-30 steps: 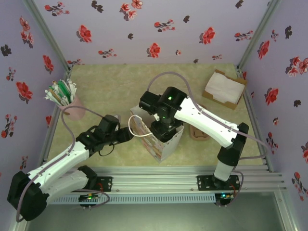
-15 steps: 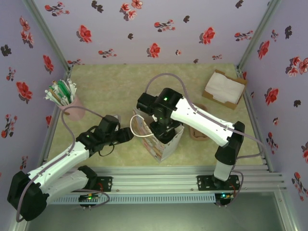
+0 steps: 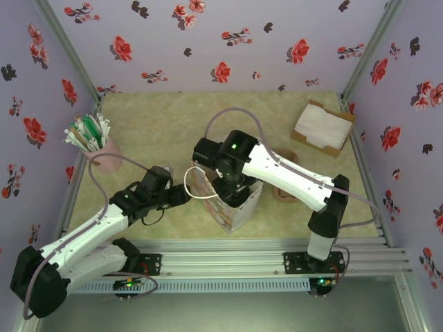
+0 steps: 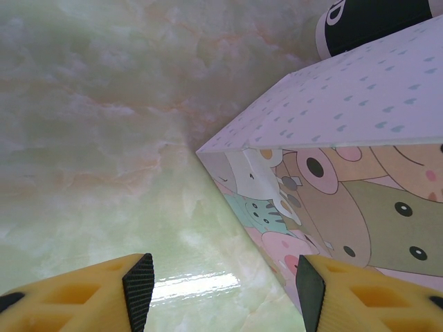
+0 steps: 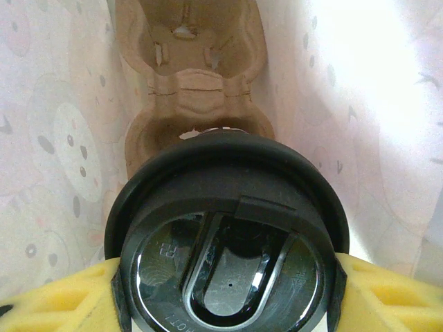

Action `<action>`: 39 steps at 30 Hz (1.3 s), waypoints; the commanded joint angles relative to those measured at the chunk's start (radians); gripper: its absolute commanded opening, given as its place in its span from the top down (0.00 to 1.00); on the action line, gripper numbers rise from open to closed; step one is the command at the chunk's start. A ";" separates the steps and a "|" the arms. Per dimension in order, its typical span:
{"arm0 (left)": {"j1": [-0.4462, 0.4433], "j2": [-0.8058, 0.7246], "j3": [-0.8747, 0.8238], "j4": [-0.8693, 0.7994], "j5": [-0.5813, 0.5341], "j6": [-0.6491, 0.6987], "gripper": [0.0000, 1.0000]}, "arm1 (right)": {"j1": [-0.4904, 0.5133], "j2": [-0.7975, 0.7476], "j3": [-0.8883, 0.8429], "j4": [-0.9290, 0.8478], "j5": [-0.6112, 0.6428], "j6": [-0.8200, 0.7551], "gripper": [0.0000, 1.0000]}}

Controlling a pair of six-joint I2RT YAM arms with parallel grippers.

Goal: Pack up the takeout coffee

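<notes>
The takeout coffee (image 5: 225,242), a cup under a round black lid, hangs inside the cartoon-printed paper bag (image 3: 239,207). My right gripper (image 5: 228,294) is shut on it, with a yellow finger against each side of the lid. Below the cup, a brown cardboard cup carrier (image 5: 190,90) lies at the bottom of the bag. In the top view the right wrist (image 3: 232,181) reaches down into the bag's mouth. My left gripper (image 4: 223,290) stands open low over the table beside the bag's left side (image 4: 346,173), with its right finger (image 4: 311,287) close to the bag wall and nothing between the pads.
A pink cup of stirrers (image 3: 90,138) stands at the back left. A cardboard box of white napkins (image 3: 322,126) sits at the back right. A brown cardboard piece (image 3: 285,194) lies under the right arm. A metal rail (image 3: 228,252) runs along the near edge.
The right arm has shifted slightly left and lower into the bag with the coffee in its grip. The left arm has stayed where it was.
</notes>
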 commanded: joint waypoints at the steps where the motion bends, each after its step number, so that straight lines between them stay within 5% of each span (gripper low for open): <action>1: 0.001 -0.012 -0.013 -0.006 -0.024 -0.012 0.41 | 0.008 0.014 -0.009 0.022 0.010 0.023 0.35; 39: 0.003 -0.127 0.022 -0.109 -0.092 -0.020 0.37 | -0.032 -0.105 -0.135 0.141 -0.013 0.030 0.35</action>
